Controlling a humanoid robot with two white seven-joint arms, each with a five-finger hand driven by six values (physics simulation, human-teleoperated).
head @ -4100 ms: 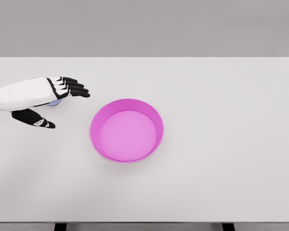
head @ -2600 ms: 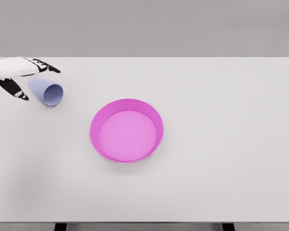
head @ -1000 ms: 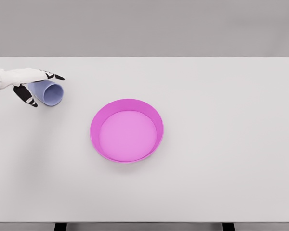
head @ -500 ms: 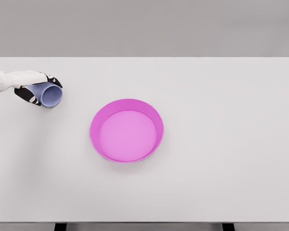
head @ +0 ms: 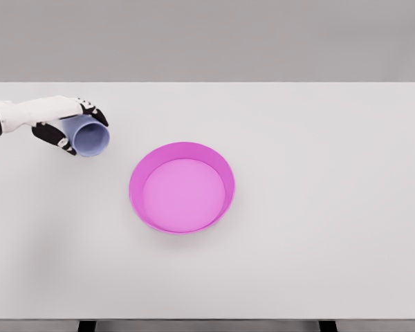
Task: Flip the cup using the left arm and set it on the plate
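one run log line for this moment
left hand: shut on lavender plastic cup | cup: sideways, not flipped | round magenta plate: empty | right hand: unseen

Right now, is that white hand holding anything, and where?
Yes: the left hand grips the pale blue cup around its side wall, open mouth facing the camera.

You are looking at a bare simulated test scene, not a home or a shop. A plain white counter (head: pixel 318 207) fills nearly the whole view, flat and evenly lit, with two dark legs just showing at its front edge. Behind it stands only a smooth grey wall (head: pixel 207 41), with no texture or furnishing. The surfaces have the clean, uniform look of a render, and the pink plate (head: pixel 182 187) is one flat colour throughout.
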